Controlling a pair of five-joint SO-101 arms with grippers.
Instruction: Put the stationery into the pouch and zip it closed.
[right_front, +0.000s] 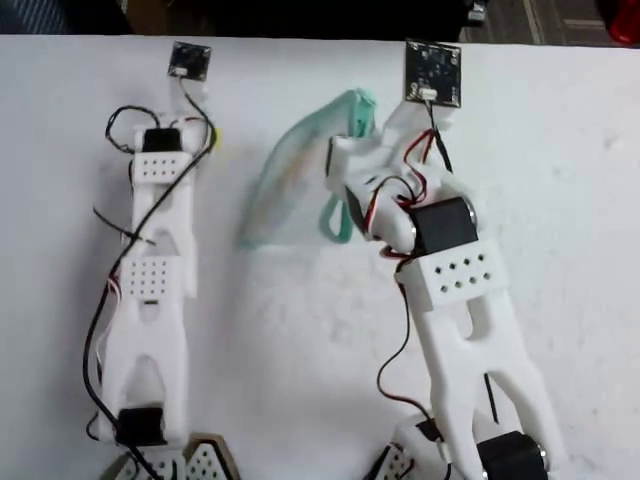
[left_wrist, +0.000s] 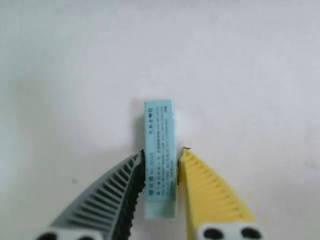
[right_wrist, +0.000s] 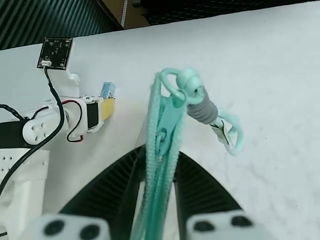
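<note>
**Both pincers closed on their loads**

The left pincer is nearly closed, its grey and yellow fingers pinching a pale blue eraser by its long sides, with one end sticking out past the tips. The right pincer clamps the upper edge of the teal pouch. The pouch sits on the white surface between the arms, apart from the eraser.

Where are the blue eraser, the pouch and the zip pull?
blue eraser (left_wrist: 160, 165): left wrist view, its wrapper.
pouch (right_front: 290, 182): high view, its flat side.
zip pull (right_wrist: 201, 108): right wrist view, its grey collar.
</note>
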